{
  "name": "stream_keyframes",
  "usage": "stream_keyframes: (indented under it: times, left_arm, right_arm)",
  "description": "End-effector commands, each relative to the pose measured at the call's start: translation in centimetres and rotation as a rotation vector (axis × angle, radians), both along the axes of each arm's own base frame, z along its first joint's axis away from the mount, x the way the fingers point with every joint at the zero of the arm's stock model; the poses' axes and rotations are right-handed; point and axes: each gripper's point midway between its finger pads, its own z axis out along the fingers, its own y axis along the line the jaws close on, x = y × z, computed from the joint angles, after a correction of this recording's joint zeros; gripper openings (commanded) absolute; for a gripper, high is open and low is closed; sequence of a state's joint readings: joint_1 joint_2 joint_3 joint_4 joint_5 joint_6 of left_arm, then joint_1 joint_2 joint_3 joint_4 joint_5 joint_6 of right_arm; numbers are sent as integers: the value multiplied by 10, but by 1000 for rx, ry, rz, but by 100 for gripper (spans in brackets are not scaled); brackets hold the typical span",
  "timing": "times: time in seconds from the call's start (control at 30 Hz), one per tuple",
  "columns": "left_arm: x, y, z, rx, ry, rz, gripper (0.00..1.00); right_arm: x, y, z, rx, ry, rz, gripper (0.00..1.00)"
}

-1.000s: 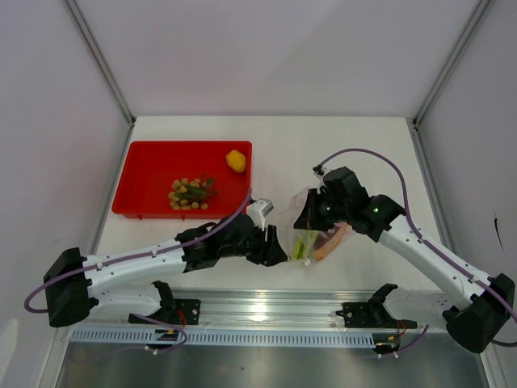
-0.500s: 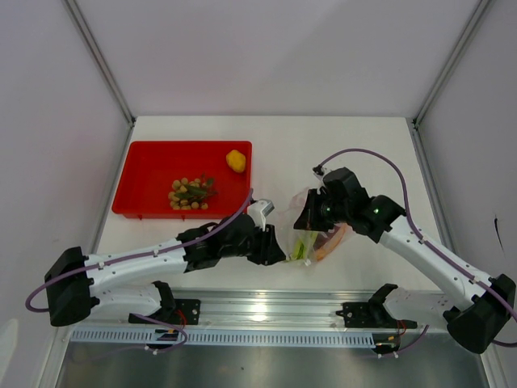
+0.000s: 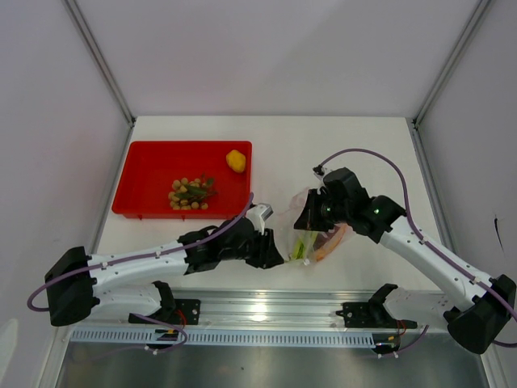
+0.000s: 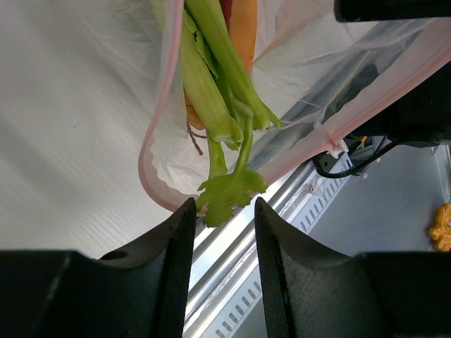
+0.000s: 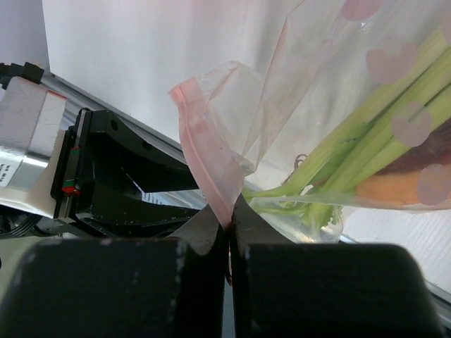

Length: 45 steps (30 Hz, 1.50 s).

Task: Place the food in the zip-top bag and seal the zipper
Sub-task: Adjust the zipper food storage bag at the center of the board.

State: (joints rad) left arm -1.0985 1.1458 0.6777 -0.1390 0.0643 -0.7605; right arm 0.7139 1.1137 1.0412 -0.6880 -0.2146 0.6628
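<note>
Crinkly clear zip-top bag [image 5: 310, 84], pink zipper [image 5: 201, 134] strip pinched in right claw [image 5: 229, 232]; left claw [image 4: 224, 232] apart, frilly leaf tip of green stalks [image 4: 211, 77] at its gap.

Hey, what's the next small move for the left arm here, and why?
Probably nudge the celery deeper with the left gripper: its leafy tip pokes out past the pink rim of the bag, between the open jaws, while the right gripper pinches that rim.
</note>
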Motion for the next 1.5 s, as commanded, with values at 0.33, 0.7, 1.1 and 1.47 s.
stream_keyframes:
  times: [0.33, 0.7, 1.1, 1.47]
  left_arm:
    - [2, -9, 5, -27, -16, -5, 21]
    - [17, -37, 28, -31, -53, -30, 1]
    - [27, -76, -10, 26, 43, -65, 1]
    - [37, -89, -42, 21, 108, -51, 1]
  right_arm:
    - [1, 4, 18, 44, -38, -7, 0]
    - [-2, 8, 15, 37, -30, 5, 0]
    - [-1, 13, 18, 48, -32, -2, 0]
    - [0, 13, 19, 50, -39, -21, 0]
